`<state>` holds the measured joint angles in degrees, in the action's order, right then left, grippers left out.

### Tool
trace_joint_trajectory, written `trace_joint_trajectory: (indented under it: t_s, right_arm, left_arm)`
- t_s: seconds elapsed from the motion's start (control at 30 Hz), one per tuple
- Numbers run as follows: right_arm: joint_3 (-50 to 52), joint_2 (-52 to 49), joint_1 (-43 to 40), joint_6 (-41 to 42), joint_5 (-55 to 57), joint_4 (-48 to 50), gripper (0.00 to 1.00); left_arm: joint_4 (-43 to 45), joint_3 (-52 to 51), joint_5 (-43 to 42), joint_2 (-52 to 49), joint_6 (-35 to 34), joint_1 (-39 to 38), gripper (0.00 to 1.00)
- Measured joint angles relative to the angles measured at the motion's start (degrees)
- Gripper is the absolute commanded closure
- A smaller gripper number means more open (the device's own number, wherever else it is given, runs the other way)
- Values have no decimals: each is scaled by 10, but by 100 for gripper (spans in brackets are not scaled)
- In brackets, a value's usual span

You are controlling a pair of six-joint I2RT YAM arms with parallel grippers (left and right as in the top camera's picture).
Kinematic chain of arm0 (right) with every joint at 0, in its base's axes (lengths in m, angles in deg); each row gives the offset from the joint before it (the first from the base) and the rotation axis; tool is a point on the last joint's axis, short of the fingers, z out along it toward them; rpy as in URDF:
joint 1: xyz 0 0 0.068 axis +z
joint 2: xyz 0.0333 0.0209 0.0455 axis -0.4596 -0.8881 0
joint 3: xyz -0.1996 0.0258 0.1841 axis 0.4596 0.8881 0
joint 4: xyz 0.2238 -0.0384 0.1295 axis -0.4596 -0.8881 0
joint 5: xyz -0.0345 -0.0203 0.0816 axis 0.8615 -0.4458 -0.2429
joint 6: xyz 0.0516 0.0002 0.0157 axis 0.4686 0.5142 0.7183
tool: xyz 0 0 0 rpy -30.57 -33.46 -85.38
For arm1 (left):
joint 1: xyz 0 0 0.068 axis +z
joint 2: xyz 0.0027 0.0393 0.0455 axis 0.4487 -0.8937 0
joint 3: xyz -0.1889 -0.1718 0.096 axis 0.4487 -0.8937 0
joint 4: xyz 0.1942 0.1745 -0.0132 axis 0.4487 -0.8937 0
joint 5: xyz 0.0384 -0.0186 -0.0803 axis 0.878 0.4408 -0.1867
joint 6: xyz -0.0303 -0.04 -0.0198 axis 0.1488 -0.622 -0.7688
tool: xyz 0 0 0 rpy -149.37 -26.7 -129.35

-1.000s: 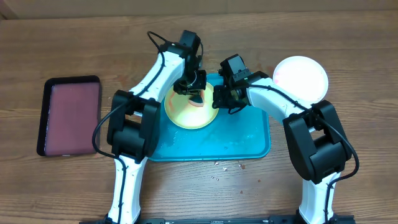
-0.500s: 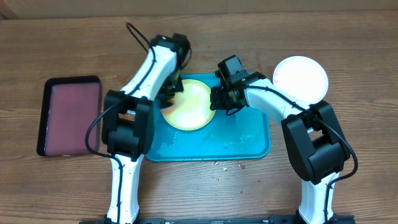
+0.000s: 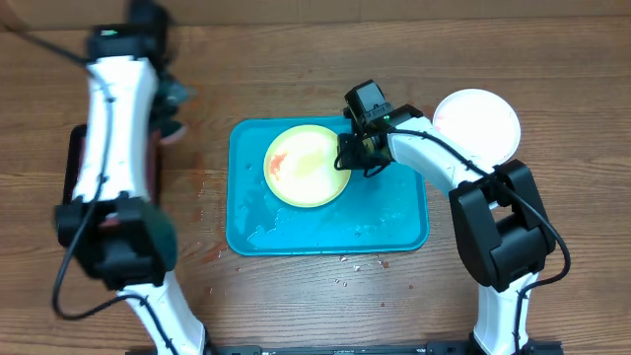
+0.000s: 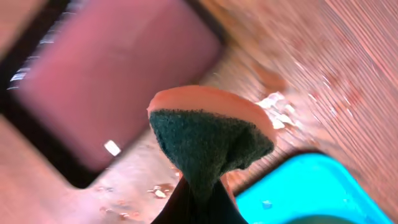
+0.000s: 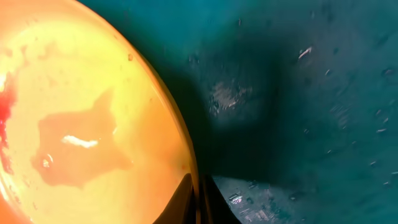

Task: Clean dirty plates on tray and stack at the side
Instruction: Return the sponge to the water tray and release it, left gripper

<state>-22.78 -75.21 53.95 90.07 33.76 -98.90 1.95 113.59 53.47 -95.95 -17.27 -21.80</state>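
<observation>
One big change: swung the left arm [image 3: 108,148] clean off the teal tray [image 3: 394,232] and out over the maroon tray [image 4: 112,81] in the last half second. Left the yellow-green plate [image 3: 308,170] lying in the teal tray's upper half, with the white plate [image 3: 478,123] off on the table [image 3: 325,306] to the right. Still got the right gripper [image 3: 347,158] clamped on the yellow-green rim. Left gripper [image 4: 198,196] pinched tight on the sponge [image 4: 208,137]. Still showing a red smear [image 3: 278,163], so probably not done scrubbing.
</observation>
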Motion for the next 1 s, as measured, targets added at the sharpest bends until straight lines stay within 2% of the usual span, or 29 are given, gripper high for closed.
trace_joint_trajectory:
  t_s: [0.13, 0.27, 0.4, 0.47, 0.5, 0.53, 0.57, 0.63, 0.9, 1.0]
  right_arm:
    - [-3, 0, 17, -5, 19, 7, 96]
    - [-3, 0, 31, -6, 26, 8, 96]
    - [-3, 0, 36, -7, 28, 9, 96]
    - [-3, 0, 36, -7, 29, 9, 96]
    - [-3, 0, 36, -7, 29, 9, 96]
    - [-3, 0, 35, -7, 29, 9, 96]
    - [-3, 0, 36, -7, 29, 9, 96]
    - [-3, 0, 36, -7, 29, 9, 96]
    - [-3, 0, 36, -7, 29, -12, 96]
    - [-3, 0, 36, -7, 29, -14, 96]
  left_arm:
    - [-1, -9, -4, 9, 0, 78, 95]
    - [54, -61, -16, 9, 6, 147, 96]
    - [149, -133, -82, 7, 74, 198, 96]
    - [175, -159, -112, 7, 104, 207, 95]
    - [181, -166, -122, 7, 114, 209, 89]
    - [187, -174, -136, 7, 131, 209, 87]
    - [191, -178, -145, 6, 141, 208, 87]
    - [195, -181, -156, 6, 157, 207, 95]
    - [198, -183, -156, 6, 180, 210, 96]
    - [204, -196, -140, 6, 182, 214, 84]
